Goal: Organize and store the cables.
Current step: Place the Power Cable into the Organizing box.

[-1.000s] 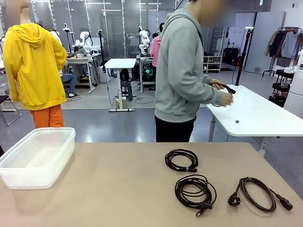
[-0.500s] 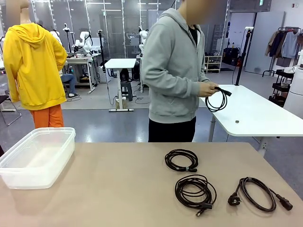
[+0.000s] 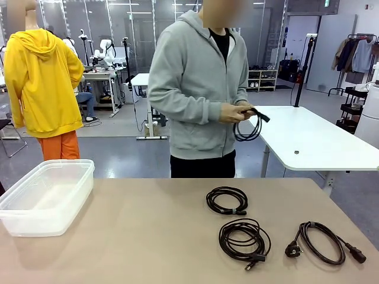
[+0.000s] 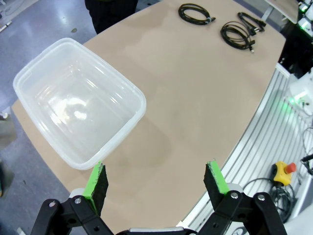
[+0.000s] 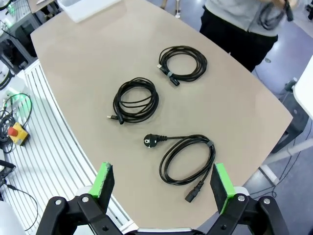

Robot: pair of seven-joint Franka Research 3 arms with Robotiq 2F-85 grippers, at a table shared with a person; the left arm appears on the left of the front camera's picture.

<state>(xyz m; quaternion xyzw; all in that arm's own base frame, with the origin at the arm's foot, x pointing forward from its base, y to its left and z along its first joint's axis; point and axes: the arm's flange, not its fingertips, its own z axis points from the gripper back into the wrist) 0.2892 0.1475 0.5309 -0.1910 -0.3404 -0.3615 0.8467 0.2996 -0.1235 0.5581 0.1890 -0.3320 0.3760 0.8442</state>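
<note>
A tan table (image 3: 130,236) fronts an open lab and carries a clear tub (image 3: 59,204). Three tied cables lie well right of the tub: a small coil (image 3: 235,210), a fuller coil (image 3: 225,241) nearer the robot, and a plugged cable (image 3: 294,251) farthest from the tub. Beyond it, a person's hand (image 3: 234,112) holds a fourth cable (image 3: 259,114). The left gripper (image 4: 155,176) and right gripper (image 5: 162,174) hang wide open and empty. The coils look light and limp. Pinching across the bundled strands near the tie seems safest, since loose plugs may swing.
</note>
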